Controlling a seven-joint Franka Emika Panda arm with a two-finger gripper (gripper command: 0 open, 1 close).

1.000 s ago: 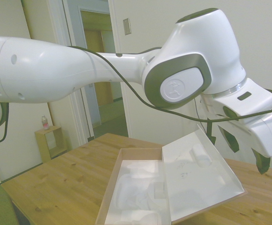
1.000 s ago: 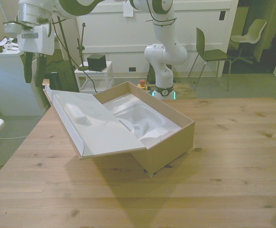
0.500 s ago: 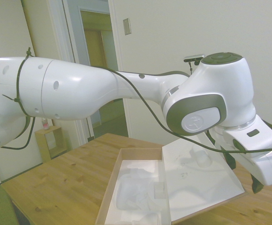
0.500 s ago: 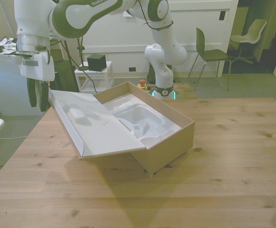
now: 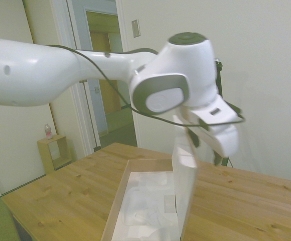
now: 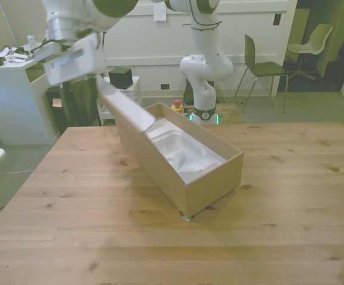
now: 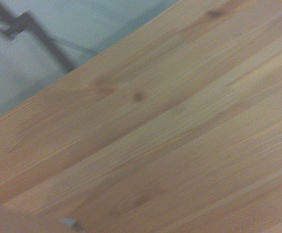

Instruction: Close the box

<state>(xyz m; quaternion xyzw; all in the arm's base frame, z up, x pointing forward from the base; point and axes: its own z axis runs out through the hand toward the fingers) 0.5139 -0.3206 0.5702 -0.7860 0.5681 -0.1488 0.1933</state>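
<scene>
Wooden planks of the table [image 6: 290, 196] carry the box [image 6: 204, 178], and behind it there are white walls, a doorway and a chair [image 6: 266, 66].

A second ago the lid [image 6: 121, 107] was lying open, leaning outward over the table toward the front view's left, with its white lining facing up. Now it stands almost upright on its hinge along the box's long side. In the side view the lid [image 5: 184, 175] is seen nearly edge-on, a thin white panel rising from the box [image 5: 135, 201]. The gripper [image 6: 71, 56], which was hanging beside the lid's outer edge, has moved sideways with it and is now at the lid's top edge, on its brown outer side. I judge that the lid is about halfway through its swing, so the closing is well begun but not done; it must pass the vertical and come down on the base.

The box sits near the middle of the table, a little toward the far edge. Its long axis runs diagonally, from the far edge on the front view's left toward the near edge on the front view's right. The white moulded insert [image 6: 181, 151] faces upward and is still uncovered.

Motion blurs the gripper in both views, but its fingers are apart. The wrist view shows mostly bare wood [image 7: 180, 126].
</scene>
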